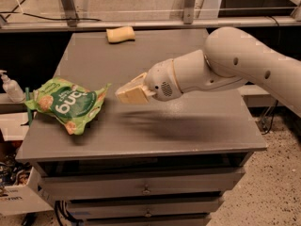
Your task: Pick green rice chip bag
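The green rice chip bag (66, 105) lies crinkled on the left part of the grey cabinet top (188, 131), with white lettering and pictures of round beige chips. My gripper (129, 92) is at the end of the white arm (225, 65), which reaches in from the right. It hovers a little above the surface, just right of the bag's right corner, and does not touch the bag. It holds nothing that I can see.
A pale yellow sponge-like block (120, 34) lies at the back edge of the cabinet top. A soap dispenser bottle (9, 86) stands on a lower ledge at the left. Drawers (146, 187) are below the top. A metal frame runs behind.
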`<state>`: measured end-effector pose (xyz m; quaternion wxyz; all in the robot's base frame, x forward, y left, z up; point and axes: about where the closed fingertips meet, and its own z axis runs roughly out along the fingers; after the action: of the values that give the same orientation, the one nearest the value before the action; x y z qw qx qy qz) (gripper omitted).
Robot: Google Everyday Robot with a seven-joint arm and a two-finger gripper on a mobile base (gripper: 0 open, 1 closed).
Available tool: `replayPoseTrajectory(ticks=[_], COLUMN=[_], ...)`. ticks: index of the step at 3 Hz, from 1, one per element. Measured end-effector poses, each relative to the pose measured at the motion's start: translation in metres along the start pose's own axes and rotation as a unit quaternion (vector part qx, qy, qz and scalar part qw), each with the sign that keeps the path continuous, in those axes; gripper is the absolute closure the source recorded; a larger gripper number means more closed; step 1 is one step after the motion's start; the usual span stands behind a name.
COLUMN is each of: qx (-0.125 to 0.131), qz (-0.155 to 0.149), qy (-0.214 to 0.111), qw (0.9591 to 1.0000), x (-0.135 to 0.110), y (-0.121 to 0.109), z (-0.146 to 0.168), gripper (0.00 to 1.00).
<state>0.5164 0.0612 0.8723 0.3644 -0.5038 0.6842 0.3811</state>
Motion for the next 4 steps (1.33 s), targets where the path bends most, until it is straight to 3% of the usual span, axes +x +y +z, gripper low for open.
replayPoseTrajectory(ticks=[1,2,3,4], qx=[-0.004,-0.005,-0.013,-0.039], qz=[-0.052,-0.056,-0.066,-0.151], qy=[-0.016,-0.016,-0.009,0.040], qw=[0.9985,0.9983,0.9977,0.9870], x=[-0.0252,-0.0267,-0.0279,-0.0312], y=[0.0019,0.0029,0.0043,0.0094], z=[-0.0076,-0.0066,-0.0061,0.0006], gripper=[0.40,0.16,0.00,0.00])
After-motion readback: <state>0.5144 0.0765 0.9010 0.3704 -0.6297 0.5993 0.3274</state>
